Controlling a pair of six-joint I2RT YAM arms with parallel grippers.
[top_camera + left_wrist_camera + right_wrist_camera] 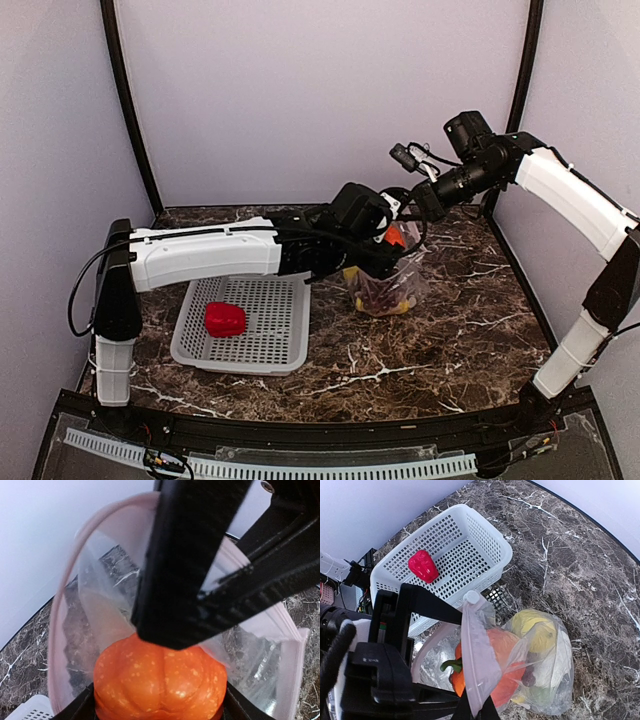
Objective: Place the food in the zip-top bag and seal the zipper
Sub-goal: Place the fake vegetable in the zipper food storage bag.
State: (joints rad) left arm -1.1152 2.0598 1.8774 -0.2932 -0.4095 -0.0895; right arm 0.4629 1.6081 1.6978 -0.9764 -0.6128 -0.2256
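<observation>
Dark, white-veined marble table (pixel 450 345), pale lilac walls (pixel 320 90). We count 1 white perforated basket (pixel 275 305) holding 1 glossy red pepper (pixel 225 319), and 1 clear crinkly bag (pixel 560 670) just right of it, with yellow and dark pieces inside. Left gripper (pixel 159 707) is clamped on 1 ribbed orange fruit (pixel 160 675) at the bag's open mouth, which is rimmed by the pink zipper (pixel 62 630). Right gripper (pixel 472 711) pinches the bag's edge.

Your left arm (pixel 200 255) and right arm (pixel 575 195) wear white shells over black joints. Left pincer (pixel 393 241) is all black, and a black cable (pixel 71 298) loops at 9 o'clock.
</observation>
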